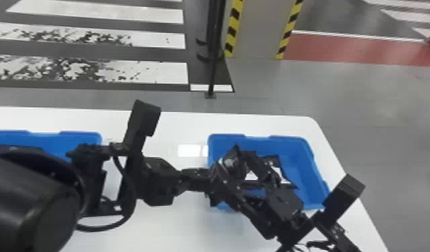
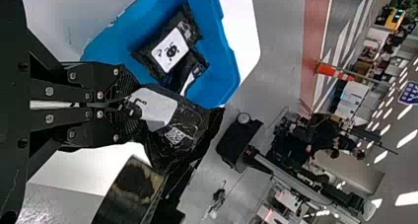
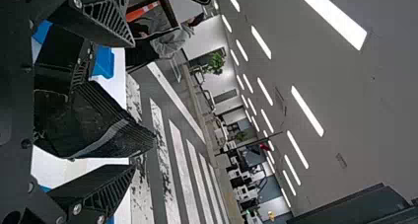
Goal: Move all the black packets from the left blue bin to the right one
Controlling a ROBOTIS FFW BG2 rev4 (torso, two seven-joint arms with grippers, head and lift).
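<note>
As the left gripper (image 1: 210,176) pinches one black packet (image 2: 190,128) in its jaws, the right gripper (image 1: 232,166) holds its jaws spread around it — two more packets (image 2: 170,51) inside the right bin (image 1: 299,155).

Bins (image 1: 311,150) plain blue; table (image 1: 177,122) white. Packets (image 2: 194,123) black, labels (image 2: 170,51) white with black marks. Tape (image 1: 235,23) slanting yellow-and-black. Floor (image 1: 391,134) grey, bars (image 1: 172,73) white, some dark-flecked; band (image 1: 358,50) red.
</note>
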